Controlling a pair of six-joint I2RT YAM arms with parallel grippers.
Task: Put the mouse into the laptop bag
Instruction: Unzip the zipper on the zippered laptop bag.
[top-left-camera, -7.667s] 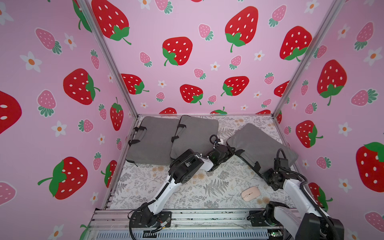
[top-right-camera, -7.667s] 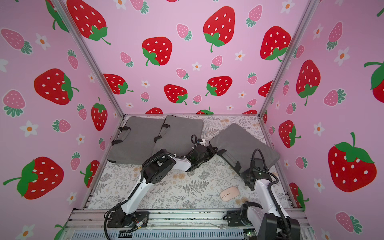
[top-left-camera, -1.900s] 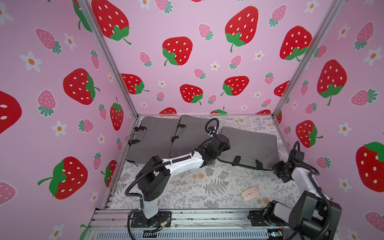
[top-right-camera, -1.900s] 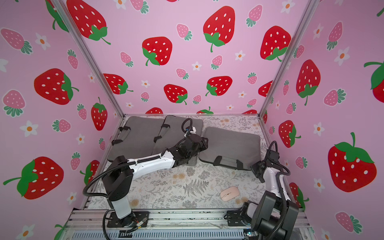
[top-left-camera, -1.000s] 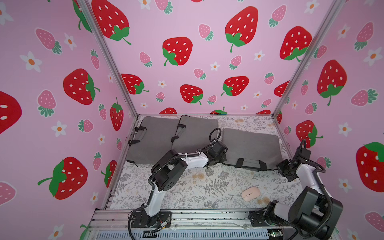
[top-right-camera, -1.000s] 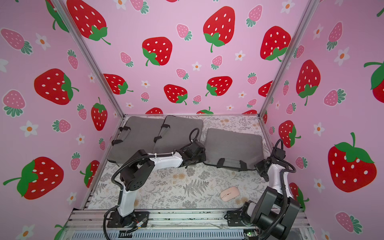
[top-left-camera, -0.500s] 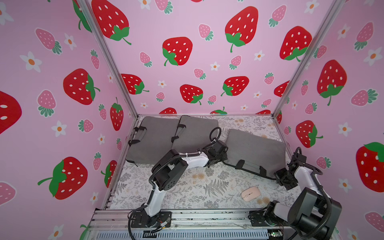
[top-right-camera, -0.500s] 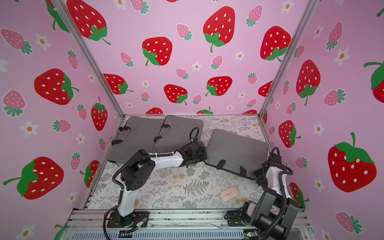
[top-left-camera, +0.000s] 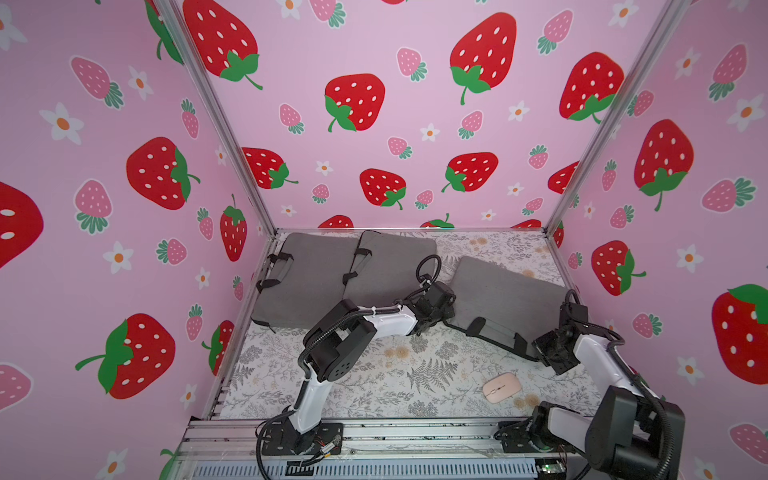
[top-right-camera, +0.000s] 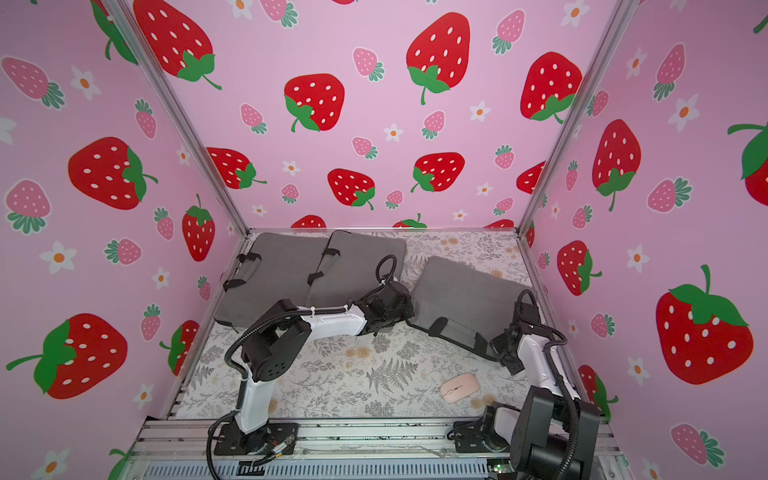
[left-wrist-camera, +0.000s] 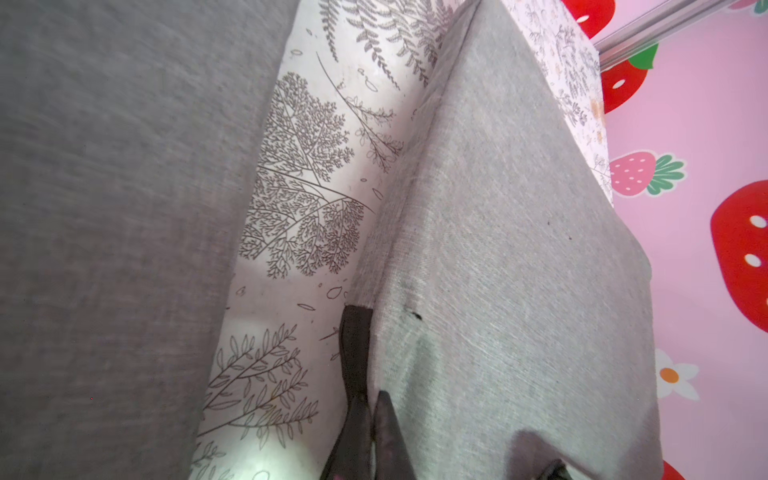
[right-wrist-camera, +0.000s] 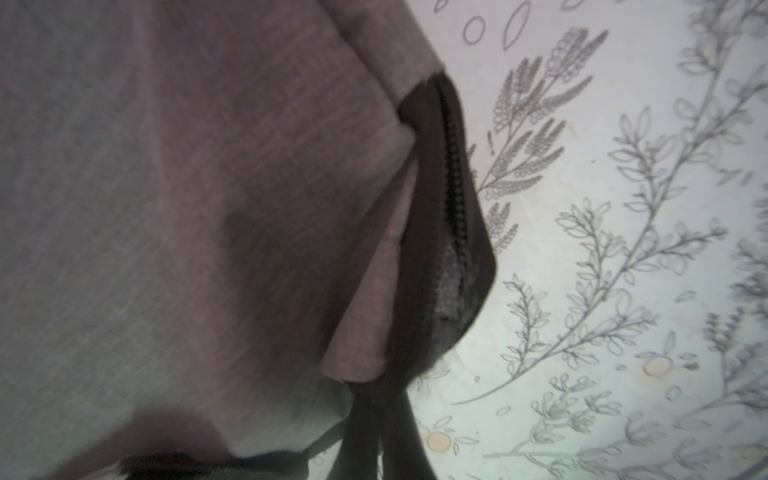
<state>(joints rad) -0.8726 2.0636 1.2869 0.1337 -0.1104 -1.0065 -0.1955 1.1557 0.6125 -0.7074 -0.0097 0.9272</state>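
Mouse: pink mouse (top-left-camera: 501, 387) (top-right-camera: 459, 387) lies flat on the counter (top-left-camera: 395, 386) near the front right. It is well apart from the bag and clear of both claws.
Bag: grey bag (top-left-camera: 498, 291) (top-right-camera: 461, 291) sits at the right rear of the counter, turned at a slant. Its black handle (top-left-camera: 494, 334) is on the near edge.
Left claw: the left claw (top-left-camera: 448, 321) (left-wrist-camera: 371, 411) is pressed together on the bag's near left corner, pinching the black strip there.
Right claw: the right claw (top-left-camera: 539, 352) (right-wrist-camera: 376, 401) is pressed together on the bag's near right corner, pinching the black end by the zipper (right-wrist-camera: 453, 178).
Zipper: dark teeth run along the corner in the right wrist view. Whether the bag is open cannot be told.
Other bags: two more grey bags (top-left-camera: 307, 282) (top-left-camera: 390, 266) lie at the left rear and overlap. The nearer one is just beside the held bag, with a strip of counter between them.
Walls: pink with a strawberry print (top-left-camera: 353, 104).
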